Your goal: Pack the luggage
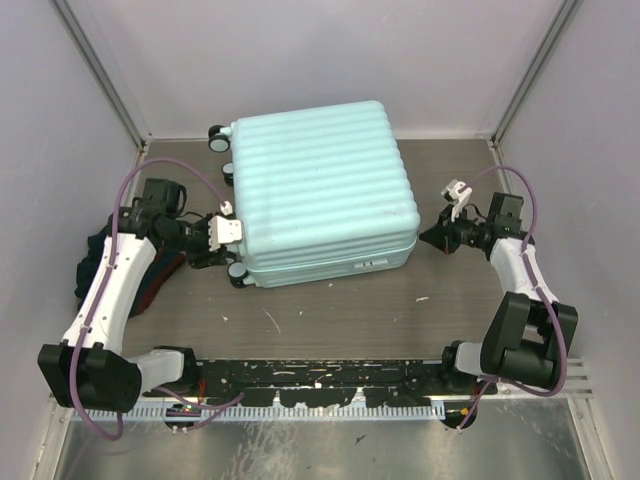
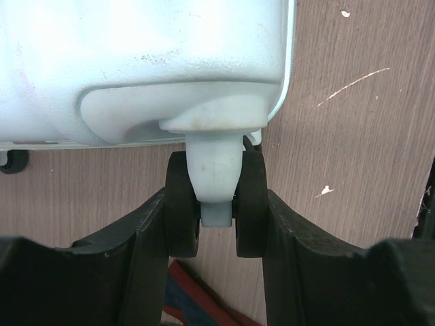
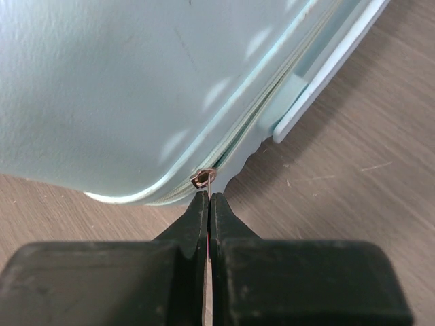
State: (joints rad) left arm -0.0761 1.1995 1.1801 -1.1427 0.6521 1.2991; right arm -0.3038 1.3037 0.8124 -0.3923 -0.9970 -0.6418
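Note:
The luggage [image 1: 320, 190] is a pale mint-green ribbed hard-shell suitcase. It lies flat and closed in the middle of the table. My left gripper [image 1: 222, 252] is at its near-left corner. In the left wrist view the gripper [image 2: 217, 217] is shut on a pale plastic caster housing [image 2: 183, 210] under the shell [image 2: 136, 61]. My right gripper [image 1: 430, 237] is at the suitcase's right near corner. In the right wrist view it [image 3: 209, 200] is shut on the thin metal zipper pull [image 3: 204, 178] at the shell's rounded corner [image 3: 122, 81].
A dark heap of clothing [image 1: 95, 265] lies at the left wall under my left arm; red and blue fabric [image 2: 197, 299] shows beneath the left fingers. Grey enclosure walls stand close on three sides. A black rail [image 1: 320, 380] runs along the near edge.

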